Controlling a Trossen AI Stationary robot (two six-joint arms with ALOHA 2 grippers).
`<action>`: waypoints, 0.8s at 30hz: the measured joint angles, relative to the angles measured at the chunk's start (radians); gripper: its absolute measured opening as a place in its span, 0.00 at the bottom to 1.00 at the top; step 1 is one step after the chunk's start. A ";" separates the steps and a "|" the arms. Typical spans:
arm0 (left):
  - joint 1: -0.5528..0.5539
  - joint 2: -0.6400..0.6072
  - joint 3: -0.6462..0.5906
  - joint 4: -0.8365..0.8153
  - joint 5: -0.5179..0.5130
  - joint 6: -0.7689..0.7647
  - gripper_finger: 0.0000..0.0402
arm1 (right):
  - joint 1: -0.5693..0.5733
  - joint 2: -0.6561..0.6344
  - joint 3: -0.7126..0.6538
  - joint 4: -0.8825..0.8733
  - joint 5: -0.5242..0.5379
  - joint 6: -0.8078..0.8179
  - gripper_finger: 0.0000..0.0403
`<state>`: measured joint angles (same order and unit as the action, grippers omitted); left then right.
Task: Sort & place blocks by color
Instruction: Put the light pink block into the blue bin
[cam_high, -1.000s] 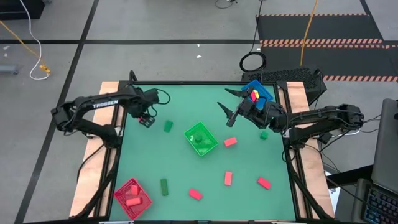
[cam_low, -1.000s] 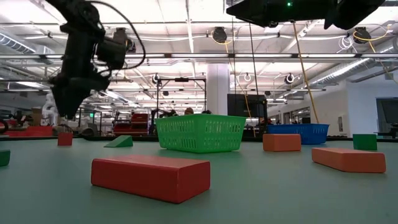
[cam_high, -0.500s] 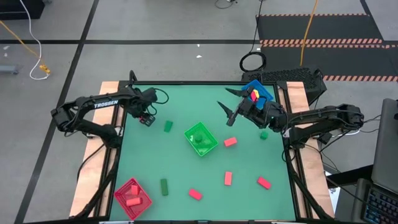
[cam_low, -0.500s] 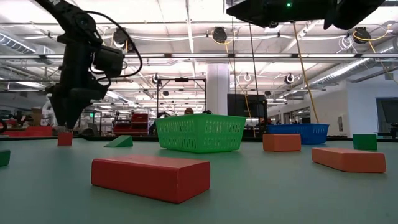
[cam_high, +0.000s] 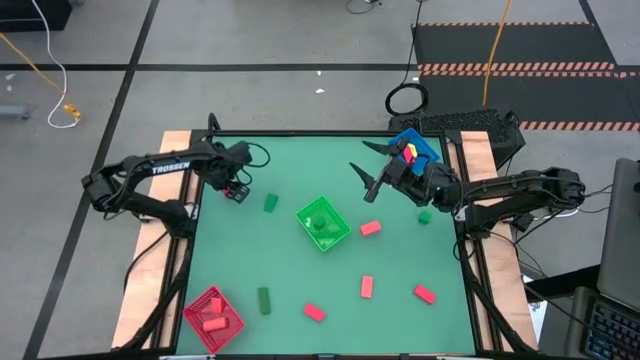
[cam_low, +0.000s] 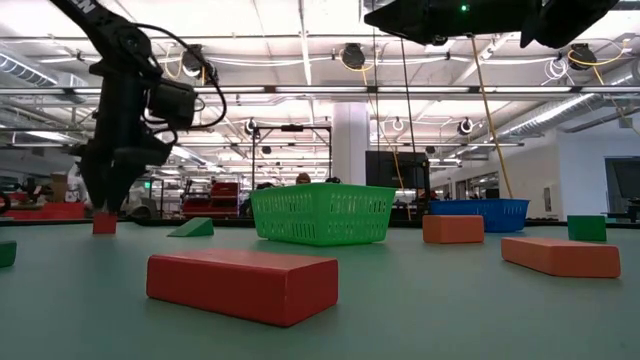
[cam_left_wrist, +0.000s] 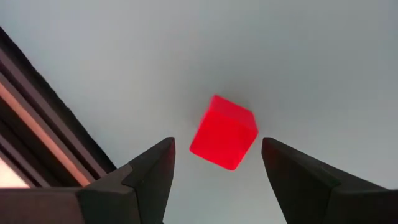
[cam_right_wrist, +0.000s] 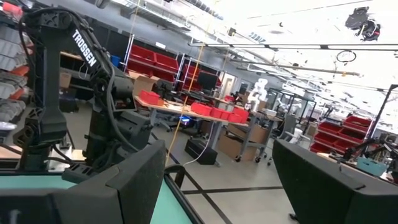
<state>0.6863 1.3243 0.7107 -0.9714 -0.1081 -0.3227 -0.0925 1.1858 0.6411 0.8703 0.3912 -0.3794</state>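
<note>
A small red block (cam_left_wrist: 224, 132) lies on the green mat near the table's far left corner, also visible in the low view (cam_low: 104, 223). My left gripper (cam_left_wrist: 217, 144) hangs open just above it, pointing down, one finger on each side with a gap to both; it shows in the high view (cam_high: 237, 190) and the low view (cam_low: 100, 198). My right gripper (cam_high: 365, 180) is open and raised over the far right part of the mat. Red blocks (cam_high: 371, 228) (cam_high: 367, 287) (cam_high: 314, 312) and green blocks (cam_high: 270, 203) (cam_high: 264, 299) (cam_high: 424, 216) lie flat on the mat.
A green bin (cam_high: 323, 223) sits mid-table with a green block in it. A red bin (cam_high: 213, 312) stands at the near left corner, a blue bin (cam_high: 413, 148) at the far right corner. Another red block (cam_high: 424, 294) lies near right. Open mat lies between the bins.
My left gripper has come down toward the small red block near the far left corner, staying open, and its fingertips now stand just above the block. The right arm and all blocks have kept still.
</note>
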 joint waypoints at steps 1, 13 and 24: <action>0.001 0.000 -0.012 0.014 0.000 -0.001 0.61 | 0.000 0.000 0.000 0.000 0.000 0.000 0.71; 0.001 0.004 -0.035 0.089 0.005 -0.001 0.61 | 0.000 0.000 0.000 0.000 0.000 0.000 0.71; -0.001 0.143 -0.037 0.092 0.005 -0.012 0.61 | 0.000 0.000 0.000 0.000 0.000 -0.002 0.71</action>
<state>0.6849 1.4675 0.6735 -0.8790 -0.1028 -0.3349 -0.0925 1.1858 0.6411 0.8707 0.3912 -0.3819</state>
